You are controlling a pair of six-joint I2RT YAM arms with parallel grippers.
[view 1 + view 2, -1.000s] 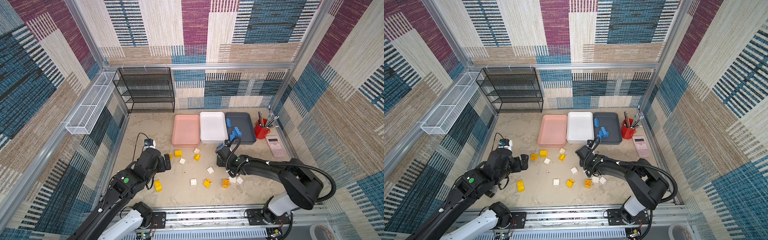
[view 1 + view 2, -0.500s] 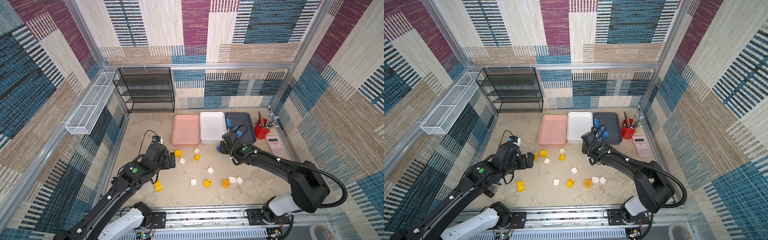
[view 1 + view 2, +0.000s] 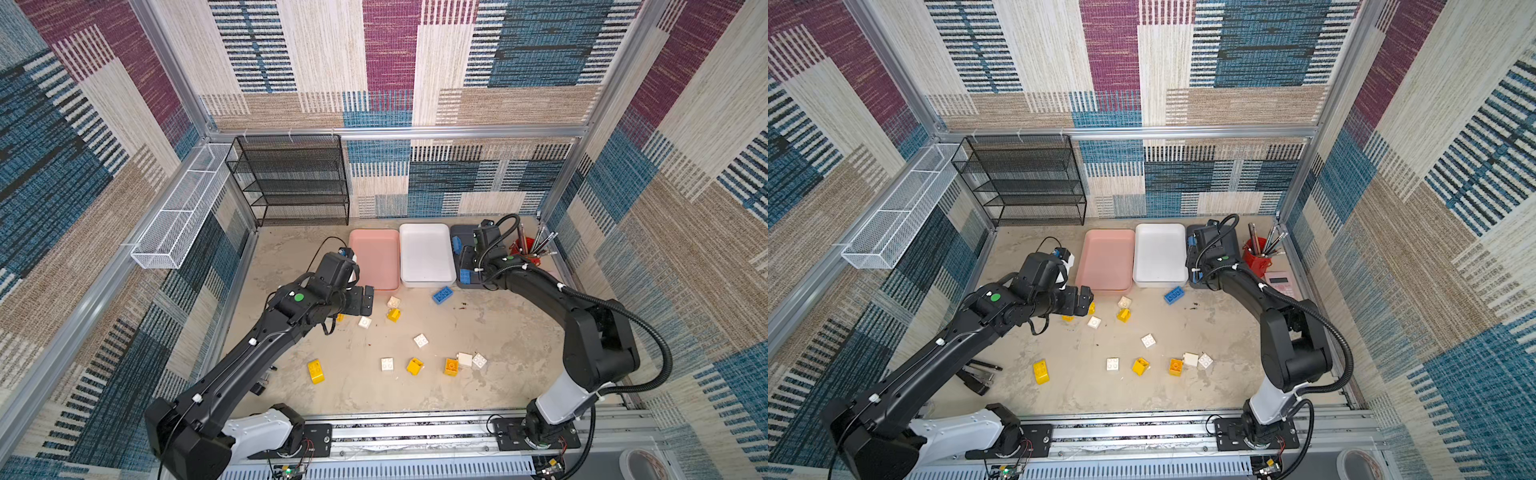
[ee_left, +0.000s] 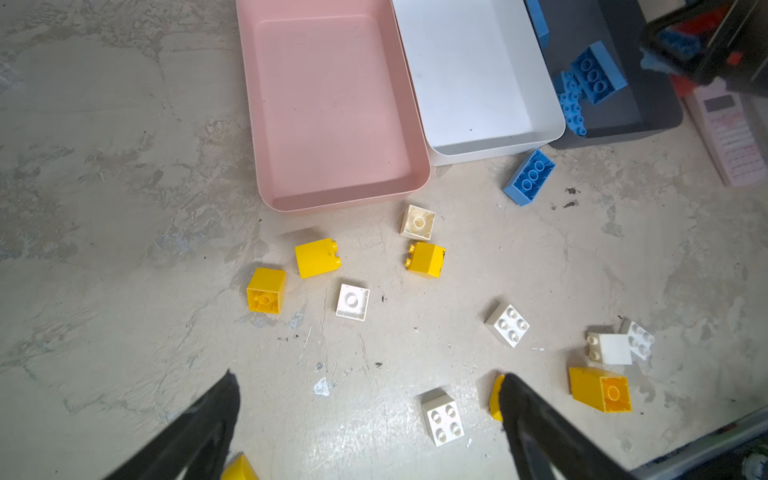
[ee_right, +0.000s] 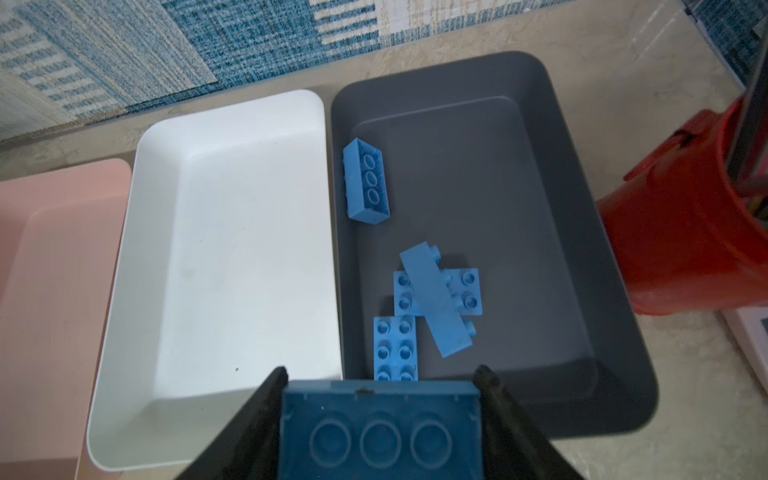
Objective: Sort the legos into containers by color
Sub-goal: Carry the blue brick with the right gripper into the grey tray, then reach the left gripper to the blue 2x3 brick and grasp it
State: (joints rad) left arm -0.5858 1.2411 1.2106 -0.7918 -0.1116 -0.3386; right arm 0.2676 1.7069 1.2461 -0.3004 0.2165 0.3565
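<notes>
Blue brick (image 5: pixel 380 432) clamped in right end effector (image 5: pixel 382 376), moved over grey tray (image 5: pixel 540 208), left end effector (image 4: pixel 369 379) apart

Held blue brick (image 5: pixel 380 428) now at grey tray (image 5: pixel 540 174); left end effector (image 4: pixel 368 380) advanced.

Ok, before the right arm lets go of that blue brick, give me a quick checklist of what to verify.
1. Right gripper holding the blue studded plastic brick: ok, clamped between both fingers.
2. Brick fully over the dark grey plastic tray: cannot tell; it hangs near the edge shared with the white plastic tray.
3. Landing room: ok; four blue bricks lie in it, much floor bare.
4. Colours unmixed: ok; white tray and pink plastic tray are empty.
5. Left gripper out of the way: ok; open, by the yellow bricks near the pink tray.
</notes>
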